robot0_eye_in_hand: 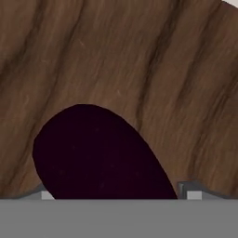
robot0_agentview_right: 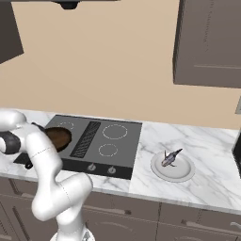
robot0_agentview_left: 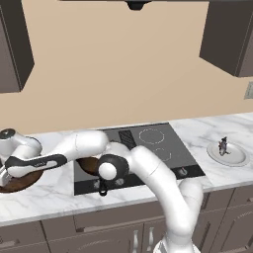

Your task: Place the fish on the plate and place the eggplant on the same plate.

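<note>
The two-finger gripper hung low over the round dark wooden board, pointing down at its grain. In the hand view its two small grey finger tips stood wide apart, one at each side of the small oval glossy dark purple eggplant, which lay on the board between them. Whether the tips were touching the eggplant's sides could not be told, so a hold on it could not be confirmed; the jaws stood well open.

In the left base view the white hand sat at the far left edge above the wooden board, which rested on the white marbled stone counter left of the black glass cooktop. The white arm with dark joints stretched leftwards across the front of the cooktop, covering most of the dark brown skillet that sat on the left burner. In the right base view the arm rose at the lower left, and part of the brown skillet showed beside it on the cooktop.

Well apart from the gripper, on the counter right of the cooktop, stood the small round shallow white plate. The small slender silvery-grey fish lay on it, tilted, with one end raised. In the left base view the same plate carried the fish near its back rim.
</note>
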Controlling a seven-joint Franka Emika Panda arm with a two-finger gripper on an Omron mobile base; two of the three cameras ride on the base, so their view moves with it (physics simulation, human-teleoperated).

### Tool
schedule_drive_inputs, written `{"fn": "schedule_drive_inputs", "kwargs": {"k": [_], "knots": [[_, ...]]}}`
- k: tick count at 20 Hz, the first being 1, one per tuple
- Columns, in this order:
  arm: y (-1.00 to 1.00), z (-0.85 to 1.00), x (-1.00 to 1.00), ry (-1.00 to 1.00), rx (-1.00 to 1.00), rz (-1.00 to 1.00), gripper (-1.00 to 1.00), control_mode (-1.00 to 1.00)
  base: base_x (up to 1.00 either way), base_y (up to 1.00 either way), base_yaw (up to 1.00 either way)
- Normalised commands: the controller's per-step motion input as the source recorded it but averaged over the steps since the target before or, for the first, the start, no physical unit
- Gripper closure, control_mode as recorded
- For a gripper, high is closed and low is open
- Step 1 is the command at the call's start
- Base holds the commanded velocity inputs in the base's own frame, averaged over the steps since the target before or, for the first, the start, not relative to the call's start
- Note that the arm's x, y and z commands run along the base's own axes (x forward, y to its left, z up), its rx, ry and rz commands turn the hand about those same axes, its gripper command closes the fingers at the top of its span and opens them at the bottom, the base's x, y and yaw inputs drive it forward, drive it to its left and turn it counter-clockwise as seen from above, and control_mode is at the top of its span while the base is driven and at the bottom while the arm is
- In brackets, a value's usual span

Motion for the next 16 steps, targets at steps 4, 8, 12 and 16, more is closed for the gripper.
{"fn": "schedule_drive_inputs", "kwargs": {"k": [4,8,12,16], "knots": [[-0.18,0.67,0.00,0.09,0.00,-0.02,1.00,-1.00,0.00,0.00,0.00],[-0.39,0.41,-0.03,0.06,-0.01,-0.05,1.00,-1.00,0.00,0.00,0.00],[-0.92,0.10,-0.21,0.00,0.00,-0.04,1.00,-1.00,0.00,0.00,0.00],[-1.00,0.18,-0.60,-0.03,0.00,-0.02,1.00,-1.00,0.00,0.00,0.00]]}}
